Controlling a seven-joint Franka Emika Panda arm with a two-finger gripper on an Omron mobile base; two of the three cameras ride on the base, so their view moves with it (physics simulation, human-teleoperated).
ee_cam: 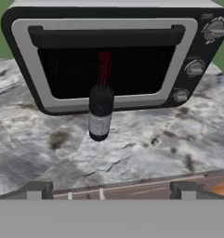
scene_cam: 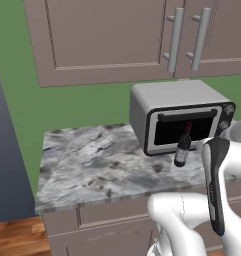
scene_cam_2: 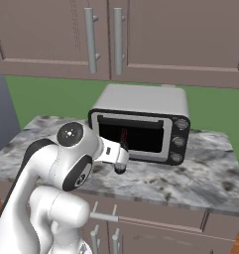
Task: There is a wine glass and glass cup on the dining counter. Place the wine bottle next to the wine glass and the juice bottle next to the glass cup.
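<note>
The wine bottle, dark with a red neck capsule and a pale label, stands upright on the small marble worktop, right in front of the toaster oven's door. In the hand view the wine bottle is ahead and a little left of centre. My gripper is open, well short of it, back over the worktop's front edge, with nothing between its fingertips. In the right base view my white hand covers part of the bottle's body and its red neck shows above and its dark base below. The wine glass, glass cup, juice bottle and dining counter are out of view.
A silver toaster oven with a dark glass door and three knobs sits at the back right of the worktop. Brown wall cabinets hang above. Bare marble stretches left of the bottle. Drawers with handles lie below the front edge.
</note>
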